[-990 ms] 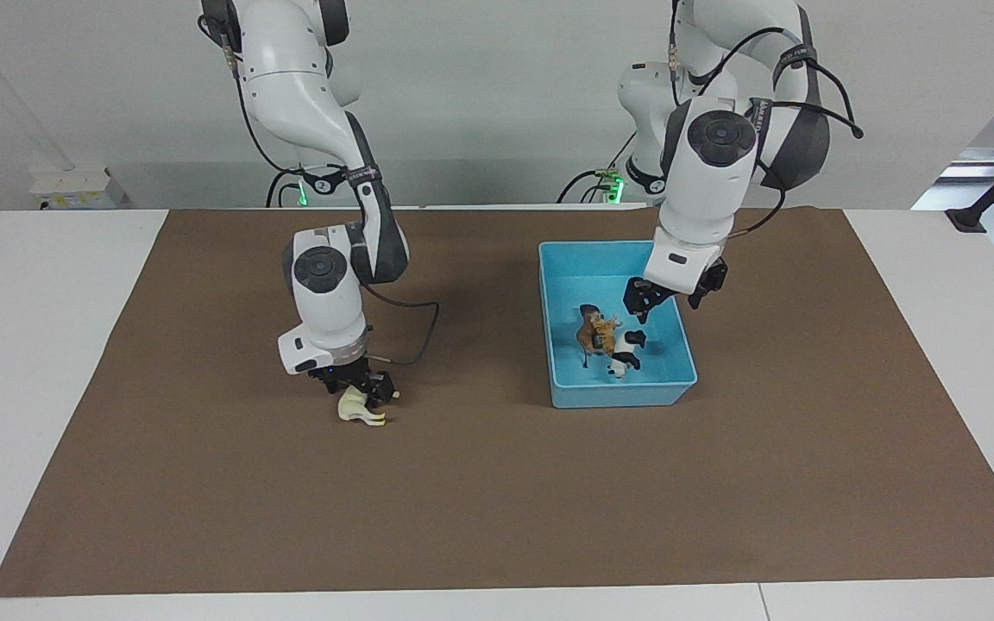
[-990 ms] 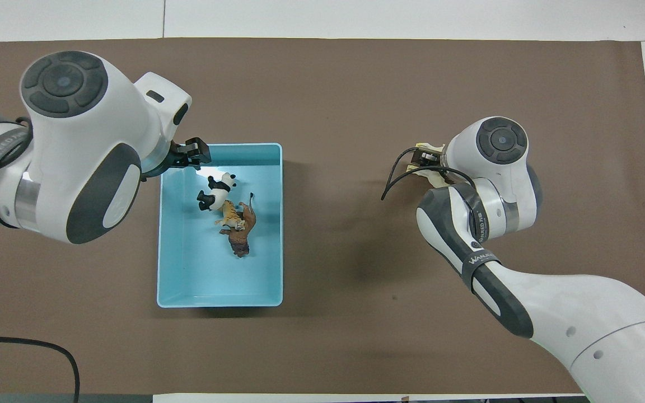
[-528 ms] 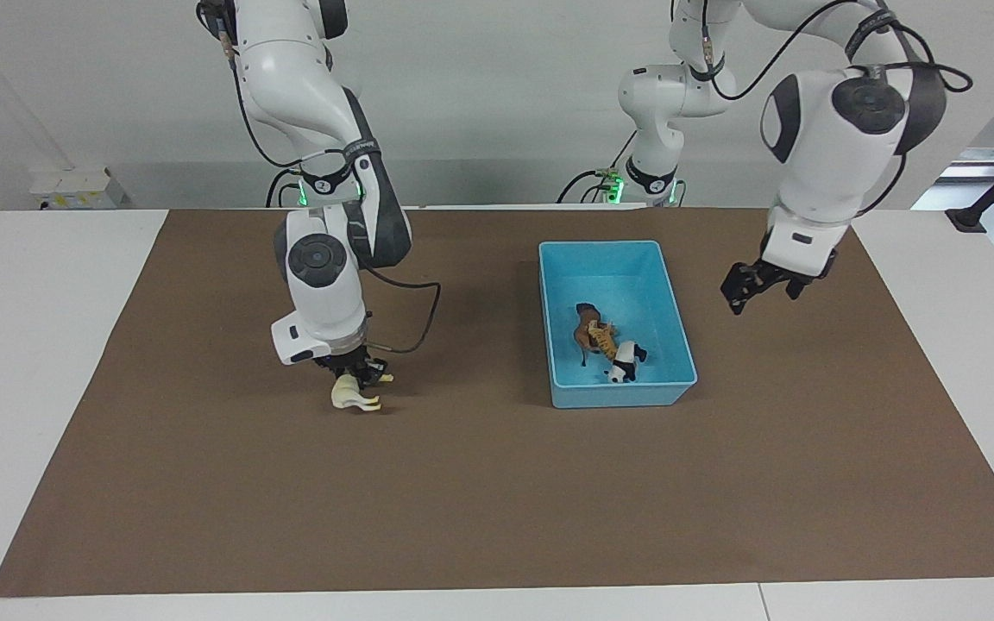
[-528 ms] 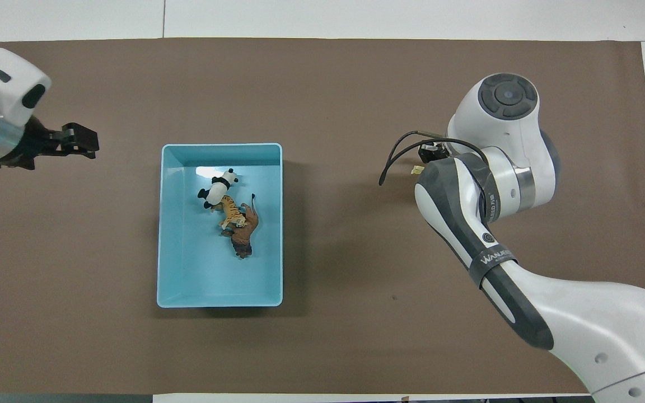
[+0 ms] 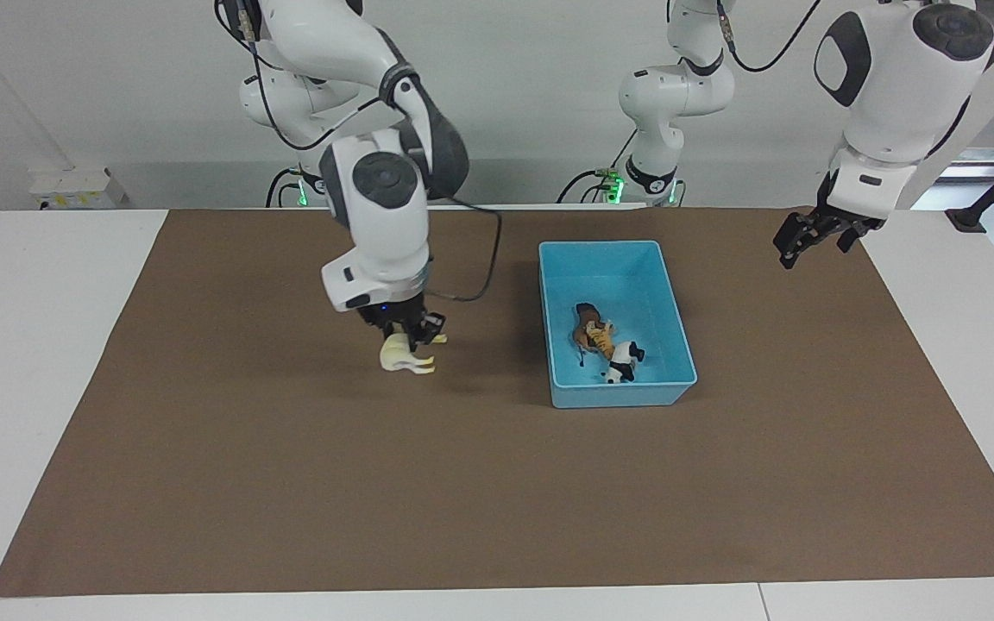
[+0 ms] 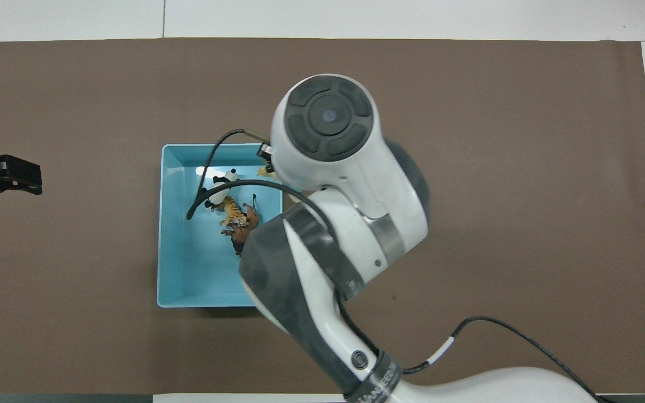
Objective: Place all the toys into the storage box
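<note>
The light blue storage box (image 5: 619, 394) stands on the brown mat and holds the panda (image 5: 624, 360), the tiger (image 5: 602, 338) and the lion (image 5: 585, 326), lying together. My right gripper (image 5: 402, 332) is shut on the cream-white horse (image 5: 406, 355) and holds it in the air over the mat, beside the box toward the right arm's end. In the overhead view the right wrist covers the horse and part of the box (image 6: 210, 280); the panda (image 6: 217, 190), tiger (image 6: 233, 211) and lion (image 6: 242, 235) show. My left gripper (image 5: 812, 235) is open and empty, raised over the mat's edge at the left arm's end (image 6: 17, 178).
A brown mat (image 5: 497, 483) covers most of the white table. A black cable (image 5: 484, 259) loops from the right wrist. The left arm is raised high at its own end of the table.
My right gripper has lifted the horse off the mat and carried it toward the box. My left gripper has pulled away from over the box toward its own end, leaving the panda inside.
</note>
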Controlling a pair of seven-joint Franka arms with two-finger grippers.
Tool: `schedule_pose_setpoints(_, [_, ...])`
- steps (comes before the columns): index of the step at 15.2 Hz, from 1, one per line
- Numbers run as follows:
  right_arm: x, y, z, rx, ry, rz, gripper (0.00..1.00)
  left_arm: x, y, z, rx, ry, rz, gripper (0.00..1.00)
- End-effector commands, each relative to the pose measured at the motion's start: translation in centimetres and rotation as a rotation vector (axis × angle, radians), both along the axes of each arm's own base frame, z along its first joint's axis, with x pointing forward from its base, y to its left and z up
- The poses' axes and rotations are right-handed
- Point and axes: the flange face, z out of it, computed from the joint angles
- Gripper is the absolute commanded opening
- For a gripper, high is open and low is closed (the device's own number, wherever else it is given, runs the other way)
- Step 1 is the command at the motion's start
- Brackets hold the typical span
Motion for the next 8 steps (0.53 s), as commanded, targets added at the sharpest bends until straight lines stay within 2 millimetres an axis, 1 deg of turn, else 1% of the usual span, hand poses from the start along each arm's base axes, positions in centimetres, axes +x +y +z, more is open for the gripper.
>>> schedule_pose_setpoints(1, [-1.8,7.5,-3.8,0.04,-0.029,0.054,0.0,-2.1,0.3,-0.4,-0.022,0.037,-0.041,1.0])
schedule_pose_setpoints(2, [-2.6,9.2,-5.4,0.041,-0.038,0.076,0.0,-2.3,0.3,-0.5,-0.027,0.03,-0.04,1.0])
schedule_pose_setpoints(3, [-3.1,10.2,-6.5,0.034,-0.055,0.092,0.0,-1.8,0.3,-0.3,-0.029,0.003,-0.044,1.0])
schedule_pose_setpoints(4, [-3.4,11.0,-6.8,0.053,-0.065,0.069,0.0,-1.3,0.4,0.2,-0.033,-0.026,-0.044,1.0])
schedule_pose_setpoints(5, [-4.0,11.8,-6.6,0.073,-0.069,0.012,0.89,-1.1,0.2,0.5,-0.047,-0.037,-0.043,1.0])
schedule_pose_setpoints(6, [-4.3,12.0,-6.6,0.073,-0.054,-0.041,1.0,-1.1,0.2,0.4,-0.047,-0.034,-0.043,1.0])
schedule_pose_setpoints(8, [-4.5,11.9,-6.6,0.072,-0.027,-0.129,1.0,-1.0,0.2,0.4,-0.049,-0.036,-0.042,1.0])
